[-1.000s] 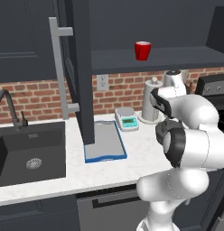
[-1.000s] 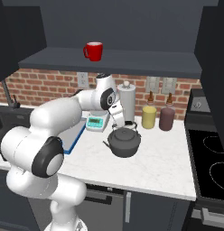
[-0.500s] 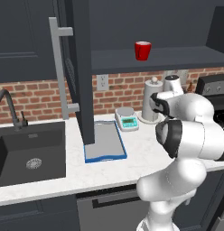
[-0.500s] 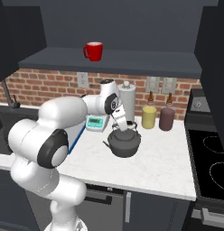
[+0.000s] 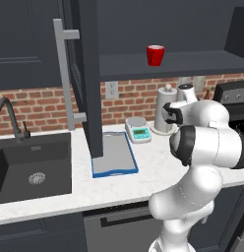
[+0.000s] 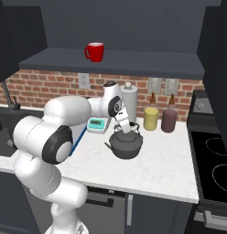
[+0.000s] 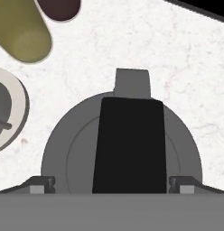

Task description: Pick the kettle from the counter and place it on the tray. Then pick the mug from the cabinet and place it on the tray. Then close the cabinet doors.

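The dark grey kettle (image 6: 127,146) stands on the white counter (image 6: 165,164), right of the blue-rimmed tray (image 5: 114,152). My gripper (image 6: 128,128) hangs open just over the kettle's arched black handle (image 7: 129,144), and a fingertip (image 7: 41,182) shows on either side of it in the hand view. The jaws are wider than the handle and nothing is held. The red mug (image 5: 155,54) sits on the shelf of the upper cabinet (image 6: 133,61). One tall navy cabinet door (image 5: 89,74) with a grey bar handle stands open above the tray's left part.
A white-and-teal scale (image 6: 97,124) and a paper-towel roll (image 6: 129,98) stand behind the kettle, with yellow (image 6: 151,119) and maroon (image 6: 169,119) jars to its right. The dark sink (image 5: 30,167) lies far left and a black stovetop (image 6: 216,164) far right.
The hand has dropped a little and come in over the kettle's handle. Kettle, mug and door have stayed put.
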You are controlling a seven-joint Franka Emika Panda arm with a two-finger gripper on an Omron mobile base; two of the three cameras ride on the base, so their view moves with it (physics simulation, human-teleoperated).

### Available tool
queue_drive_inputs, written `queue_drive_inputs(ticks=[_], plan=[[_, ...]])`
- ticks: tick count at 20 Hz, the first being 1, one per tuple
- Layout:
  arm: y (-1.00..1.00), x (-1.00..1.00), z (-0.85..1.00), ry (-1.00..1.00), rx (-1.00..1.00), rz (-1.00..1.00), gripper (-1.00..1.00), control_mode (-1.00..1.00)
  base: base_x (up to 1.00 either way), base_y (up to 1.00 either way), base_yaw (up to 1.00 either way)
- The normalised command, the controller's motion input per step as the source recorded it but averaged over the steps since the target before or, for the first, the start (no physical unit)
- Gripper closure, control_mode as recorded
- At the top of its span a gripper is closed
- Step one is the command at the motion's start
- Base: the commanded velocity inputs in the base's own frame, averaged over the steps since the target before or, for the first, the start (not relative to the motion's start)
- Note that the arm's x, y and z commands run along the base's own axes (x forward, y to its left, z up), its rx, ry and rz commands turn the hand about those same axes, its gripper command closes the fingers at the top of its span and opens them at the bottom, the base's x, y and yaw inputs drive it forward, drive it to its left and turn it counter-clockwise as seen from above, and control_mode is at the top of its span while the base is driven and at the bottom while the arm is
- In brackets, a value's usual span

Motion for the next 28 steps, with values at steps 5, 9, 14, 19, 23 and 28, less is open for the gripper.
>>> queue_drive_inputs(ticks=[5, 9, 14, 19, 23, 28], plan=[[0.0, -0.34, -0.24, -0.07, 0.0, 0.0, 1.0, -1.0, 0.0, 0.0, 0.0], [0.02, -0.37, -0.17, -0.11, 0.0, 0.0, 1.0, -1.0, 0.0, 0.0, 0.0], [0.04, -0.23, 0.02, -0.16, -0.02, 0.0, 1.0, -1.0, 0.0, 0.0, 0.0], [0.0, -0.56, 0.29, -0.18, 0.0, 0.0, 1.0, -1.0, 0.0, 0.0, 0.0], [0.09, -0.74, 0.34, -0.26, 0.0, 0.0, 1.0, -1.0, 0.0, 0.0, 0.0], [0.19, -0.6, 0.36, -0.25, -0.01, 0.0, 1.0, -1.0, 0.0, 0.0, 0.0]])
